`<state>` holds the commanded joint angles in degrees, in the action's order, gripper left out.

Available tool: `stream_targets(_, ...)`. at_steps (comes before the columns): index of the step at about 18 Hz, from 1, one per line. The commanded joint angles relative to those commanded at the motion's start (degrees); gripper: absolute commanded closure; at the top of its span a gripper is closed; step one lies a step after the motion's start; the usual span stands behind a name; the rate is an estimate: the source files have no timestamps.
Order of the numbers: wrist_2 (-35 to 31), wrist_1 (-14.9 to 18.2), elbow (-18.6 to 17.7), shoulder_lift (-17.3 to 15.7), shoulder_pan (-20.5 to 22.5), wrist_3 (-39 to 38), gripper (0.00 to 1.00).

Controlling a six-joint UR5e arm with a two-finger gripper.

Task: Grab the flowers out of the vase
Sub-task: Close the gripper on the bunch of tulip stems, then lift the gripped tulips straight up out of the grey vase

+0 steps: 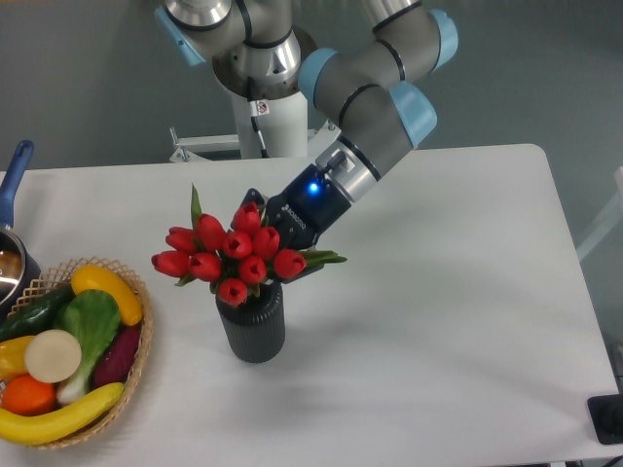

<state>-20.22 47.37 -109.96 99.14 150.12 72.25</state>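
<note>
The flowers (229, 251), a bunch of red tulip buds with green leaves, stand in the vase (252, 326), a dark grey ribbed cylinder upright on the white table. My gripper (280, 226) reaches down from the upper right and sits right behind the buds, at the bunch's right rear side. Its black body with a blue light shows above the buds. Dark finger parts show at the top and at the lower right of the bunch, but the fingertips are hidden behind the buds. The stems are hidden inside the vase.
A wicker basket (142, 336) with fruit and vegetables stands at the front left. A pot with a blue handle (12, 180) is at the left edge. The arm's base (263, 117) stands behind the table. A small black object (608, 418) lies at the right front corner.
</note>
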Motion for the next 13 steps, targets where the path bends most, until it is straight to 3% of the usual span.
stream_targets(7,0.2,0.0,3.5,-0.5,0.3,-4.7,0.51)
stream_targets(13,2.7,0.0,4.3,-2.4,0.5,-7.4,0.51)
